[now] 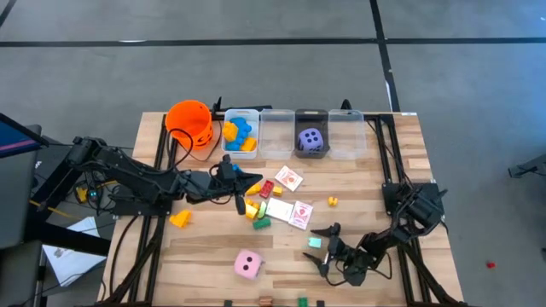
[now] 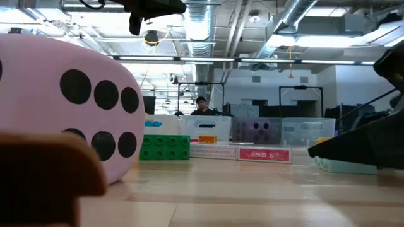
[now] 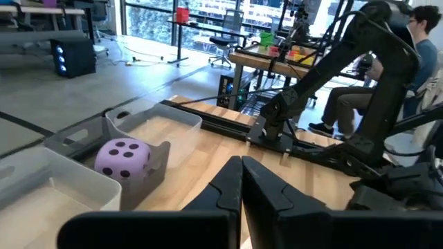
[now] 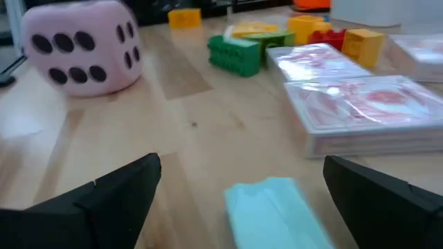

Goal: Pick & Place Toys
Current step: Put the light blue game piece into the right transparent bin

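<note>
A: Where is the right gripper (image 1: 319, 249), and how do its fingers stand?
B: It lies low over the near right part of the worktop (image 1: 375, 183), fingers spread wide, with a pale teal block (image 4: 271, 211) between them, untouched. The block's long axis runs roughly along the gripper's line of sight.

A: And the left gripper (image 1: 253, 182)?
B: It hovers mid-worktop with fingers pressed together, holding nothing, above a cluster of small blocks: green (image 1: 261, 223), yellow (image 1: 251, 207), red (image 1: 267, 188).

A: The other toys?
B: The pink die (image 1: 247, 265) rests near the front edge. The purple die (image 1: 311, 139) sits in a dark grey bin (image 1: 312, 154). Flat pink-and-white cards (image 1: 290, 177) lie beside the block cluster. A yellow block (image 1: 180, 219) lies apart, to the left.
</note>
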Controlling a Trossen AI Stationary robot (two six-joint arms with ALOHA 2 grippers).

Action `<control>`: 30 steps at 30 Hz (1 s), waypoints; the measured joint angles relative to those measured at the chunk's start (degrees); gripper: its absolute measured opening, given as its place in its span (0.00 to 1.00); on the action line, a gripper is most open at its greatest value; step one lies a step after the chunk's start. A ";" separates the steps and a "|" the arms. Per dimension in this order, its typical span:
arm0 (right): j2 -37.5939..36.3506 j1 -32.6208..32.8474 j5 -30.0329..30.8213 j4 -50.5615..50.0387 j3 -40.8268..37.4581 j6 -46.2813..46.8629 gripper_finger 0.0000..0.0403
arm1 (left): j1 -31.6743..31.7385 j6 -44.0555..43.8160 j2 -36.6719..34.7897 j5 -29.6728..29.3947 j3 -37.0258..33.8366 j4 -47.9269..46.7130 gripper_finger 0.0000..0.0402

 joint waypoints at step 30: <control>-3.77 -0.36 -4.56 -16.99 0.72 5.77 0.64 | -1.20 -4.36 0.00 0.00 -0.02 -3.99 0.00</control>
